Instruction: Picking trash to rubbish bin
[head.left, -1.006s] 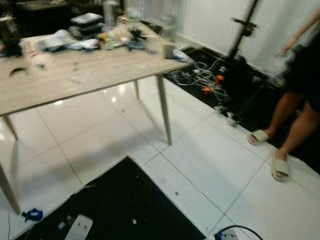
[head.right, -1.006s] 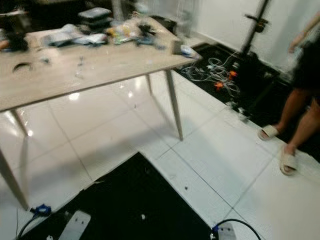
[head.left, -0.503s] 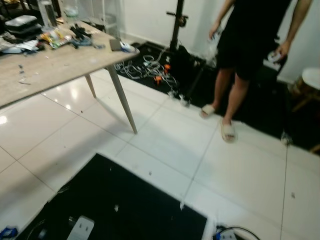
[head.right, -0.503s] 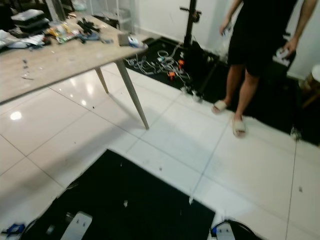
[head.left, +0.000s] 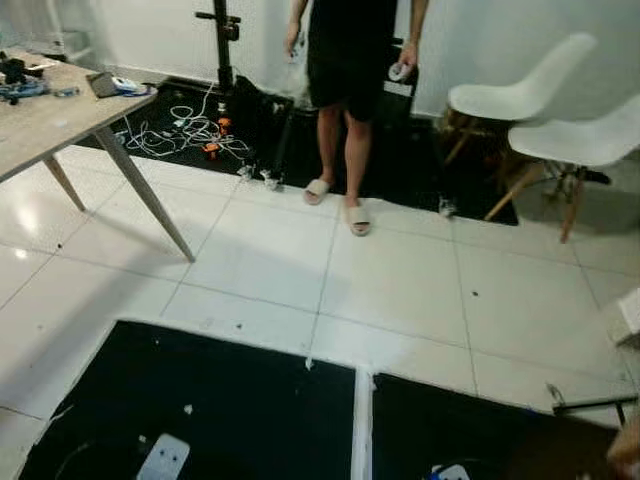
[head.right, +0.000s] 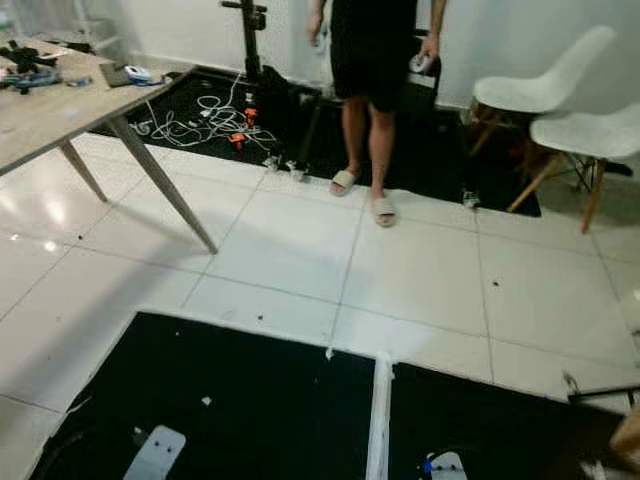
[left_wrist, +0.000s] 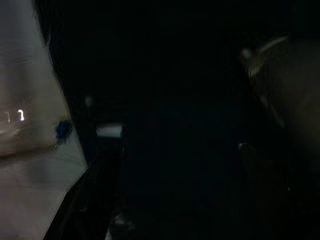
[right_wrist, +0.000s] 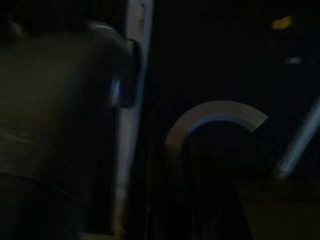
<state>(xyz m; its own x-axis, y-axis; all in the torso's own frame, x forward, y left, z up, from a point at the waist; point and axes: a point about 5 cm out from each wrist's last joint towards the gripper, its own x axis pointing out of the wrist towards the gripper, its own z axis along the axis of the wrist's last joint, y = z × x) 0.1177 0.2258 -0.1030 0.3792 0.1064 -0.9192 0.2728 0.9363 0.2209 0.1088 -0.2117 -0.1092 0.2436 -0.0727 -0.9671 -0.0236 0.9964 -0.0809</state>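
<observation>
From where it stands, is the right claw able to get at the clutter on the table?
Probably not. The table stands well off to the robot's left across open floor, with the clutter at its far end; it should walk closer first.

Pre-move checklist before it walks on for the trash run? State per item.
1. Rubbish bin located: not ok, none in the eye views.
2. Path ahead: not ok, a person stands on the white floor straight ahead.
3. Trip hazards: not ok, loose cables lie by the table.
4. Right side: two white chairs stand there, apart from the person; ok if it keeps off them.
5. Trash picked: cannot tell, both wrist views are too dark.
</observation>
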